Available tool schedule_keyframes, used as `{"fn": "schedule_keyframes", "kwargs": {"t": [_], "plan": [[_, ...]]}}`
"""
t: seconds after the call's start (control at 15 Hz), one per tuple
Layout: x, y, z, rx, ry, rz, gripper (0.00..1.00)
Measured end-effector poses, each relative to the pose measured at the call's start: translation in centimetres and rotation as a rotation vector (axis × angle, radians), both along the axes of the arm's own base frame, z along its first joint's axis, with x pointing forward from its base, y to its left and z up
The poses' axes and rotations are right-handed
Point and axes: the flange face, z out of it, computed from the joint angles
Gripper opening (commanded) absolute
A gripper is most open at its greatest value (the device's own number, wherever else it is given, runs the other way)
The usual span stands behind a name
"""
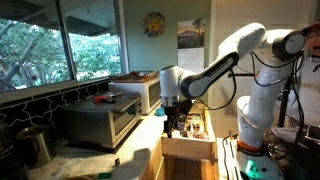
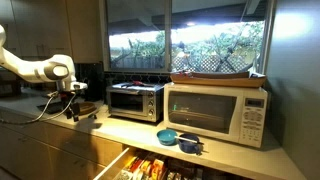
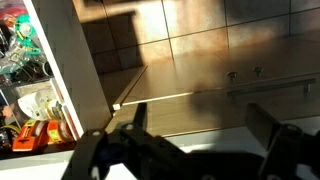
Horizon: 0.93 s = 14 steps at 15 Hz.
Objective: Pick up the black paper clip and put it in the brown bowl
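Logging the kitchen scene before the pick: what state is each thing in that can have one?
Drawer: open, pulled out.
Toaster oven: door shut.
Microwave: door shut.
Gripper: open, holding nothing.

White microwave (image 2: pixel 215 115), silver toaster oven (image 2: pixel 135 102), blue bowl (image 2: pixel 167 136).

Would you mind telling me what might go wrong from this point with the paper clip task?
The black paper clip is small, so the open gripper may close on nothing. The open drawer gapes to one side of the gripper; a dropped clip might fall in. The toaster oven stands fairly near the gripper, so a sideways swing might bump it.
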Motion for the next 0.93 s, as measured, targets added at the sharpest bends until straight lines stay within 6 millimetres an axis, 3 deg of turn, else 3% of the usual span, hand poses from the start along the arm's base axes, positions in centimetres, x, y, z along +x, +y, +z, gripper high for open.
{"fn": "schedule_keyframes", "kwargs": {"t": [0.6, 0.93], "plan": [[0.4, -0.1, 0.6, -0.005, -0.027, 0.01, 1.0], [4.8, 0.6, 4.8, -0.059, -0.333, 0.099, 1.0]]}}
